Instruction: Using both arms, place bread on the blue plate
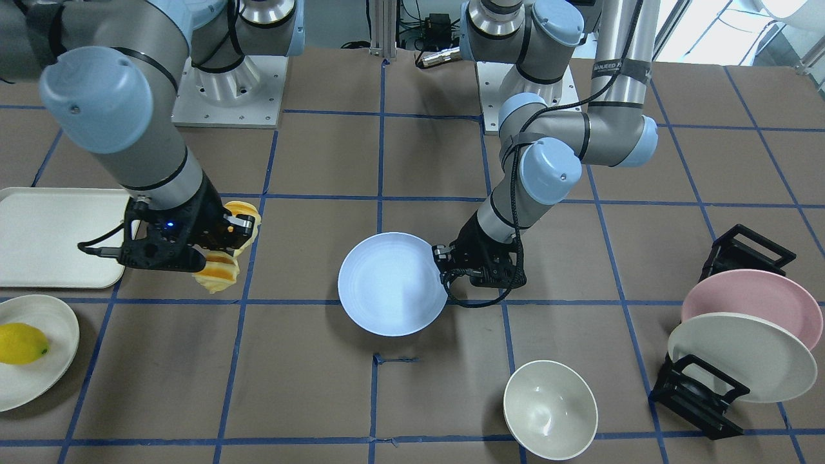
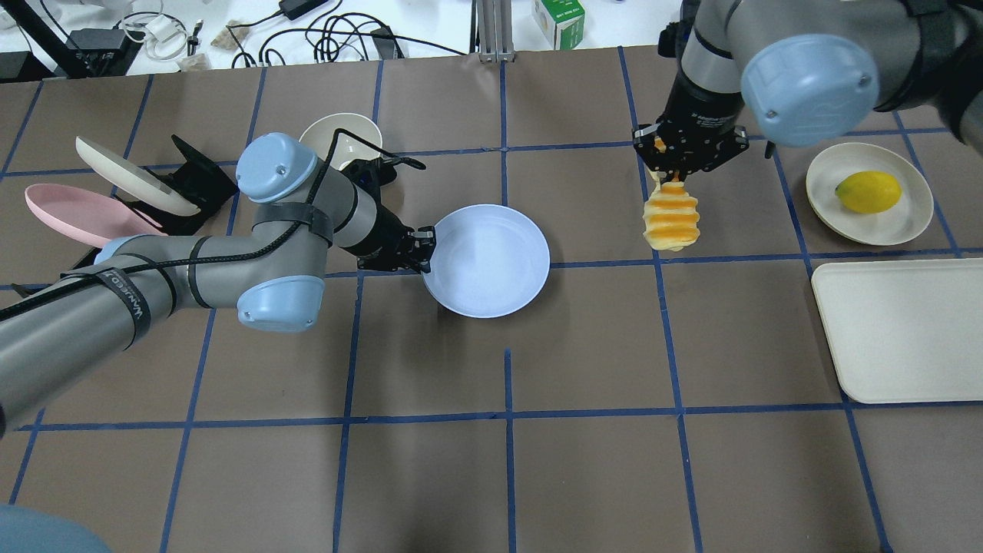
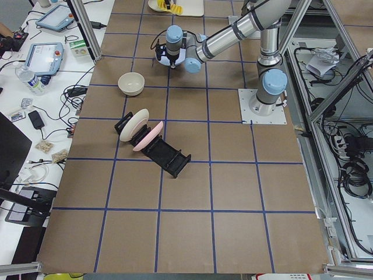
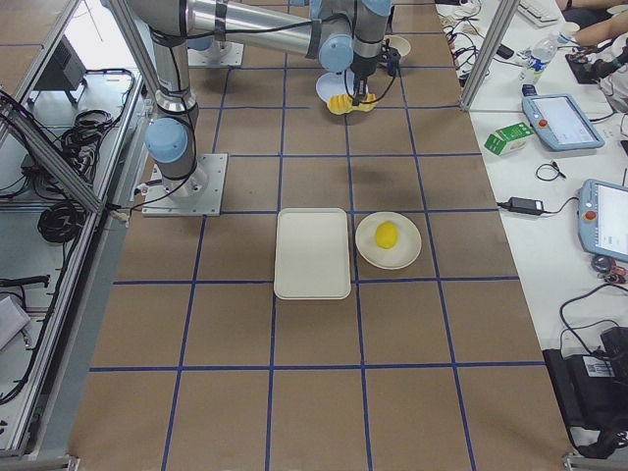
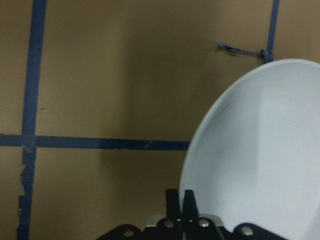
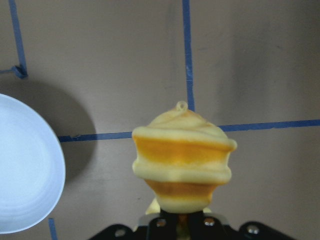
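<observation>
bread (image 6: 182, 162) fills my right wrist view, roughly level in the right gripper (image 2: 670, 178), whose fingers are clamped around its middle. it is held clear of the table (image 2: 584, 346), between the middle and the right end, well apart from the blue plate (image 2: 486, 261).

the plate is near the middle of the table. my left gripper (image 2: 425, 250) is at the rim on the plate's left-end side. in the left wrist view the two fingers stand nearly together, pinching that rim. a shadow spreads beside the plate, but i can't tell whether it is off the surface.

toward the right end i see a tray (image 2: 902, 330) on the robot's side. just beyond it, toward the operators' edge, a lemon (image 2: 868, 191) lies on a small plate (image 2: 914, 219). toward the left end a rack (image 1: 699, 393) holds a pink plate (image 1: 754, 296) and a cream plate (image 1: 741, 357), both on edge and leaning. a bowl (image 1: 550, 409) sits upright between the rack and the blue plate, closer to the operators' edge.
</observation>
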